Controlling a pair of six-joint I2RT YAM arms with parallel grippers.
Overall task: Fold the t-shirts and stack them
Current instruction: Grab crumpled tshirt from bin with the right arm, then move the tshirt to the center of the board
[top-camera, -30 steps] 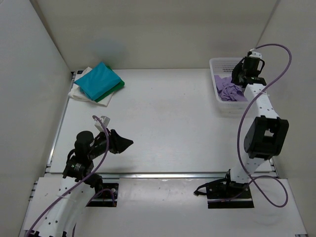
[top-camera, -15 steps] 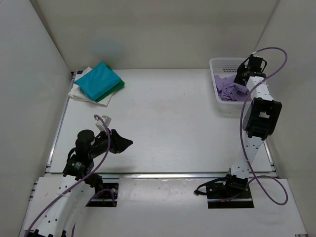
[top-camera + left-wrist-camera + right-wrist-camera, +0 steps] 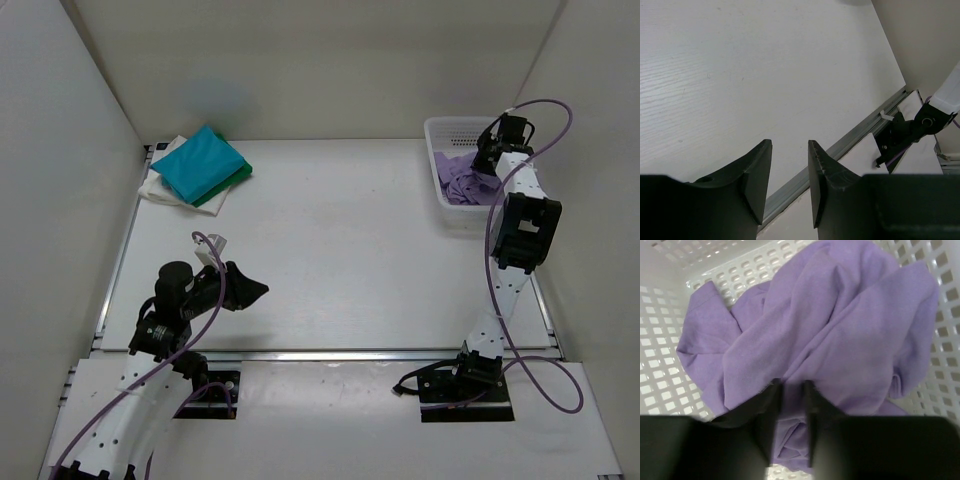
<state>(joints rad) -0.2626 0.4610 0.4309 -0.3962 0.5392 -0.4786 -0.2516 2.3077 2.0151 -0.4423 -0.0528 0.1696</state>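
right end effector is being held low inside the white lattice basket at the far right corner of the counter. its two fingers are being pressed into the crumpled lavender t-shirt, drawn close together with a fold of the purple cloth being pinched between them. the shirt is lying bunched in the basket, unfolded, filling most of the floor.

left end effector is being held above bare counter near the front left, touching nothing; its fingers are being kept a narrow gap apart with nothing between.

at the far left corner, well apart from both arms, a folded stack is being seen: teal t-shirt on top, dark green t-shirt showing at its near edge, white t-shirt at the bottom, sticking out to the left.
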